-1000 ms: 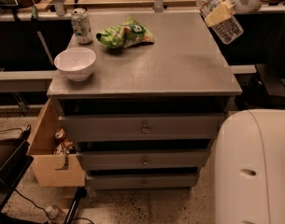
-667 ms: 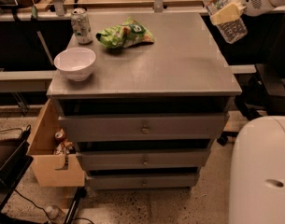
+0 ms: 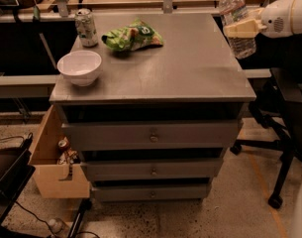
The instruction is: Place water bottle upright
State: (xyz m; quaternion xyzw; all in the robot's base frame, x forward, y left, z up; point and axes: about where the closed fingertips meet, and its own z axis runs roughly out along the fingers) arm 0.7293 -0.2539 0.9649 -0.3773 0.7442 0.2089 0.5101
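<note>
The water bottle is clear crinkled plastic with a white cap. It hangs nearly upright, tilted slightly, in the air just past the right rear edge of the grey cabinet top. My gripper comes in from the right on a white arm and is shut on the bottle's middle with its cream fingers. The bottle's base is above the level of the cabinet top and touches nothing.
On the cabinet top stand a green-white soda can at the rear left, a green chip bag and a white bowl. A cardboard box sits at the lower left. A black chair stands to the right.
The gripper has carried the bottle a little to the right and turned it from tilted to nearly upright. The white body in the lower right has moved right and is now nearly out of view.
</note>
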